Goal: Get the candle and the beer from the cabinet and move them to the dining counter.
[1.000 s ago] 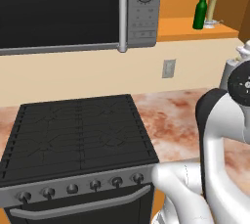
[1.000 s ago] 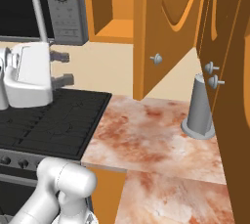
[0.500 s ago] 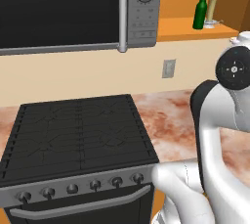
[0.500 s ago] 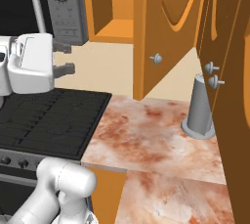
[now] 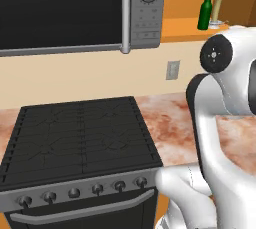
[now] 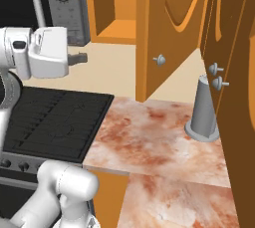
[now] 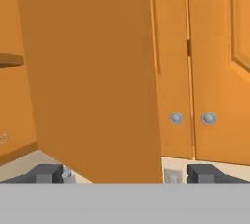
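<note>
The dark green glass bottle with a red cap (image 5: 205, 9) stood on the orange shelf of the open orange wooden wall cabinet (image 5: 195, 25), the slim cream candle (image 5: 216, 10) just beside it. The two-finger gripper (image 7: 124, 173) was empty, jaws spread wide, facing the cabinet door (image 7: 93, 76).

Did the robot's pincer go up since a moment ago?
Yes. In the right base view the pincer has risen against the microwave, from beside the stove up to the microwave's bottom edge.
</note>
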